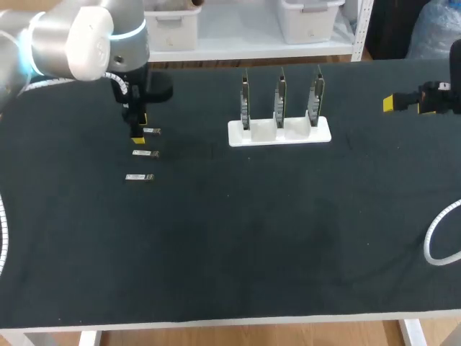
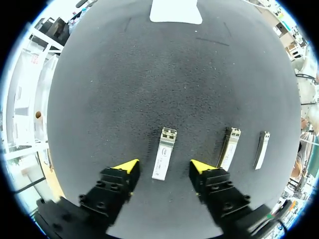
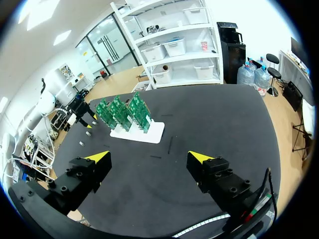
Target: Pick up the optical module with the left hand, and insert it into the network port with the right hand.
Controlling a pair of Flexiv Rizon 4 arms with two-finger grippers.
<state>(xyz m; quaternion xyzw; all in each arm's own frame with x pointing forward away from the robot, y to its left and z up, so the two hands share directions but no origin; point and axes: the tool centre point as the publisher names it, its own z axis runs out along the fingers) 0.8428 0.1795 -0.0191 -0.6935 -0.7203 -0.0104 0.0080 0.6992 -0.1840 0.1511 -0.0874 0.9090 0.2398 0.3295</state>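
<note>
Saw the left gripper (image 2: 163, 167) wide open at 10 o'clock on the table (image 1: 288, 238). Found one metal plug (image 2: 164, 153) lying flat between its fingers (image 2: 127, 167), not gripped. Saw the right gripper (image 3: 148, 159) open too, at 2 o'clock. Spotted the white stand (image 1: 279, 132) at 12 o'clock.

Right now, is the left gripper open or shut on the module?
Open. The left gripper has its yellow tips on either side of the optical module, with a gap on each side.
</note>
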